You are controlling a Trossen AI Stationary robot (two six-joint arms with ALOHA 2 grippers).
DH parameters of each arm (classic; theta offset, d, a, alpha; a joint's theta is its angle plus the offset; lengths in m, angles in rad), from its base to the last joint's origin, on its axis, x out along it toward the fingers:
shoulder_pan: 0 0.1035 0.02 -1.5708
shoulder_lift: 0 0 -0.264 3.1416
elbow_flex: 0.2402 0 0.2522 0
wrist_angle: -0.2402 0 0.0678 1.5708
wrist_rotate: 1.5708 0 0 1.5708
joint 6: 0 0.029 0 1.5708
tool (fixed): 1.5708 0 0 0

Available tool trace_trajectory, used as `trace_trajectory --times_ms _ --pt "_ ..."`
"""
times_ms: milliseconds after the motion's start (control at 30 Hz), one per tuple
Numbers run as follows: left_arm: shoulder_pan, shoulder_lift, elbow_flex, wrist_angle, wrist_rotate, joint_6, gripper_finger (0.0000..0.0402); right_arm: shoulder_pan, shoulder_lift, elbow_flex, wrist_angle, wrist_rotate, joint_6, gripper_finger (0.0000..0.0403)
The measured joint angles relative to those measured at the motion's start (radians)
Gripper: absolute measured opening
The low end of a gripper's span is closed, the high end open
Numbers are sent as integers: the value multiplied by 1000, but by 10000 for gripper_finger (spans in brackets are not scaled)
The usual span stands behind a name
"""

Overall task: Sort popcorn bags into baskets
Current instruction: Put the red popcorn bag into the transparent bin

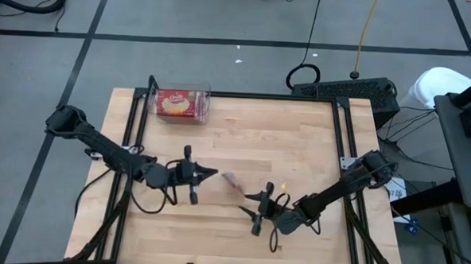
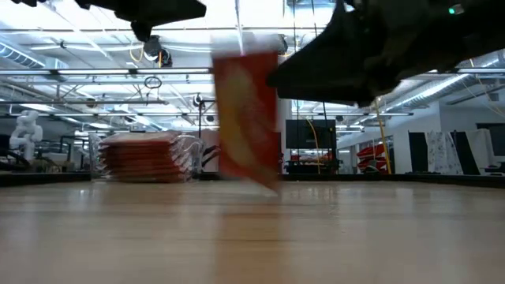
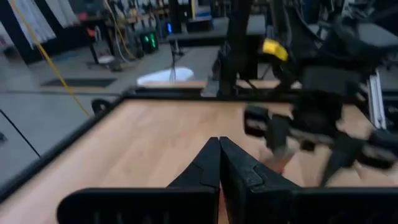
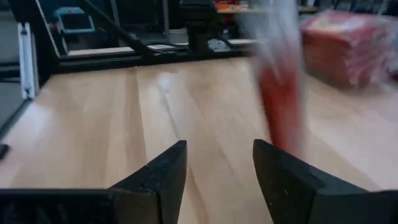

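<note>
One red popcorn bag (image 1: 232,181) is blurred near the table's middle, between my two grippers. In the low view it stands almost upright (image 2: 246,118), with its lower edge close to the tabletop; I cannot tell whether it touches. My left gripper (image 1: 212,175) is shut just left of it, with nothing between its fingers (image 3: 219,158). My right gripper (image 1: 254,199) is open on the bag's near-right side, and the bag (image 4: 280,93) is ahead of its fingers, apart from them. The clear bin (image 1: 203,107) at the far left edge holds a stack of red bags (image 2: 146,156).
Bare wooden tabletop (image 1: 299,143) surrounds the grippers, bordered by a black frame rail (image 1: 339,128). The bin with its stack (image 4: 351,43) sits by the far edge. Beyond the table are the floor, cables and room equipment.
</note>
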Motion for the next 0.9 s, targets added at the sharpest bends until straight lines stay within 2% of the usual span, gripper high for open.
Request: trace_trajectory --times_ms 267,433,600,700,800,900 --pt "28 2 0 27 5 0 4 -18 51 33 -24 185 -91 196" --pt "28 35 0 -27 8 -67 15 -16 50 33 -68 182 -159 196" --pt "29 120 -1 -29 8 -125 20 -23 49 33 -108 182 -285 195" --pt "29 171 -1 -33 9 -137 20 -22 30 32 -194 206 -370 190" --pt "31 205 -1 -32 9 -157 20 -36 -52 32 -373 162 -376 181" --pt "44 241 0 -24 9 -177 21 -91 -162 33 -597 -5 -356 170"
